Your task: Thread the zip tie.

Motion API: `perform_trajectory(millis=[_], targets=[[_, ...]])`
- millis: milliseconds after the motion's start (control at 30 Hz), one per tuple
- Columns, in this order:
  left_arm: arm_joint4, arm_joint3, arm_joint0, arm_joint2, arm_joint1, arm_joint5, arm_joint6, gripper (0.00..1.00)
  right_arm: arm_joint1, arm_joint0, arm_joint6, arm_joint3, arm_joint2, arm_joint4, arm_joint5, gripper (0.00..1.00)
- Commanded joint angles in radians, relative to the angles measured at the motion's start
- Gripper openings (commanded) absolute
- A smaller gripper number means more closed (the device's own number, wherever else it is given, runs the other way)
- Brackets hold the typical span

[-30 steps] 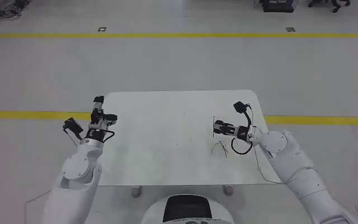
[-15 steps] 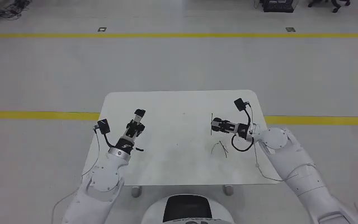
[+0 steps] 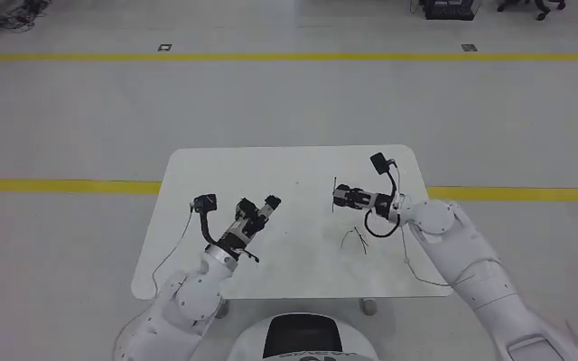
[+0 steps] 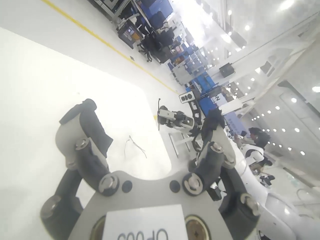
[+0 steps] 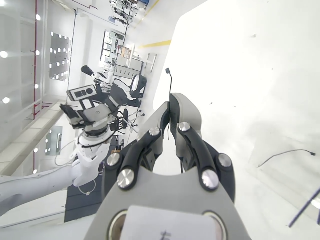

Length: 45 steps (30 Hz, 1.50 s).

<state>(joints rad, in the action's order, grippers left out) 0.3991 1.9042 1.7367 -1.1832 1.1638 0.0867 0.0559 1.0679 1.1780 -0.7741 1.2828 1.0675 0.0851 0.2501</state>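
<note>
Two grippers are held above the white tabletop point(image 3: 271, 167). One black zip tie point(image 5: 170, 83) is clamped between the closed fingers of the right gripper point(image 3: 340, 196), right of the tabletop's middle, with its head end projecting beyond the fingertips. The left gripper point(image 3: 269, 203) is held left of the middle, nearer the front edge, with its fingers point(image 4: 86, 123) spread wide apart. Several loose zip ties point(image 3: 357, 239) are laid flat on the tabletop toward the right edge, near the right gripper and on its front-edge side.
</note>
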Motion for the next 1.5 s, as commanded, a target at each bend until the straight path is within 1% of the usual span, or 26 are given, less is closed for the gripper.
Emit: perform_trajectory(millis=[0, 233, 267, 333, 400, 500, 600, 633, 900, 967, 1033, 1067, 1100, 1133, 1167, 1233, 1300, 1333, 1367, 1467], targets=[[0.000, 0.000, -0.001, 0.003, 0.000, 0.007, -0.001, 1.00, 0.000, -0.002, -0.001, -0.003, 0.000, 0.001, 0.000, 0.00], [0.000, 0.000, -0.001, 0.003, 0.000, 0.007, -0.001, 1.00, 0.000, -0.002, -0.001, -0.003, 0.000, 0.001, 0.000, 0.00], [0.008, -0.001, -0.004, 0.006, 0.000, 0.007, 0.002, 1.00, 0.001, 0.003, 0.011, 0.005, -0.003, 0.001, -0.002, 0.00], [0.051, 0.000, -0.015, 0.025, 0.000, 0.020, 0.018, 1.00, 0.005, 0.007, 0.020, 0.018, -0.011, 0.002, -0.009, 0.00], [0.123, -0.001, -0.026, 0.051, -0.001, 0.027, 0.037, 1.00, 0.009, 0.000, 0.026, 0.017, -0.021, 0.004, -0.018, 0.00], [0.229, -0.004, -0.046, 0.098, 0.000, 0.004, 0.062, 1.00, 0.017, -0.015, 0.029, 0.005, -0.036, 0.018, -0.032, 0.00], [0.299, -0.011, -0.065, 0.145, 0.004, -0.014, 0.080, 1.00, 0.026, -0.032, 0.036, -0.014, -0.050, 0.036, -0.052, 0.00], [0.317, -0.011, -0.072, 0.156, 0.004, -0.008, 0.084, 1.00, 0.028, -0.035, 0.036, -0.017, -0.053, 0.039, -0.055, 0.00], [0.317, -0.011, -0.072, 0.156, 0.004, -0.008, 0.084, 1.00, 0.028, -0.036, 0.039, -0.019, -0.052, 0.041, -0.055, 0.00], [0.402, -0.013, -0.083, 0.168, 0.002, -0.018, 0.090, 1.00, 0.028, -0.030, 0.056, -0.010, -0.053, 0.025, -0.061, 0.00], [0.485, -0.008, -0.089, 0.191, 0.002, -0.031, 0.094, 1.00, 0.028, -0.024, 0.073, 0.004, -0.050, 0.009, -0.074, 0.00], [0.551, -0.009, -0.094, 0.196, 0.000, -0.055, 0.091, 1.00, 0.028, -0.022, 0.076, 0.008, -0.047, 0.008, -0.078, 0.00], [0.639, -0.010, -0.097, 0.208, -0.001, -0.086, 0.090, 1.00, 0.027, -0.020, 0.080, 0.010, -0.043, 0.008, -0.082, 0.00], [0.701, -0.008, -0.096, 0.225, 0.000, -0.115, 0.089, 1.00, 0.027, -0.018, 0.081, 0.013, -0.041, 0.007, -0.085, 0.00], [0.745, -0.005, -0.095, 0.246, 0.002, -0.137, 0.086, 1.00, 0.027, -0.015, 0.083, 0.013, -0.038, 0.010, -0.090, 0.00], [0.801, -0.010, -0.100, 0.267, 0.003, -0.159, 0.089, 1.00, 0.028, -0.013, 0.086, 0.011, -0.035, 0.018, -0.101, 0.00], [0.896, -0.014, -0.106, 0.289, 0.004, -0.192, 0.087, 1.00, 0.031, -0.012, 0.092, 0.005, -0.032, 0.046, -0.121, 0.00], [0.925, -0.016, -0.106, 0.300, 0.004, -0.196, 0.084, 1.00, 0.032, -0.012, 0.093, 0.001, -0.029, 0.059, -0.129, 0.00], [0.940, -0.018, -0.108, 0.309, 0.005, -0.190, 0.082, 1.00, 0.033, -0.013, 0.099, 0.000, -0.023, 0.068, -0.133, 0.00], [0.940, -0.017, -0.108, 0.311, 0.005, -0.188, 0.077, 1.00, 0.033, -0.012, 0.105, -0.001, -0.021, 0.070, -0.133, 0.00]])
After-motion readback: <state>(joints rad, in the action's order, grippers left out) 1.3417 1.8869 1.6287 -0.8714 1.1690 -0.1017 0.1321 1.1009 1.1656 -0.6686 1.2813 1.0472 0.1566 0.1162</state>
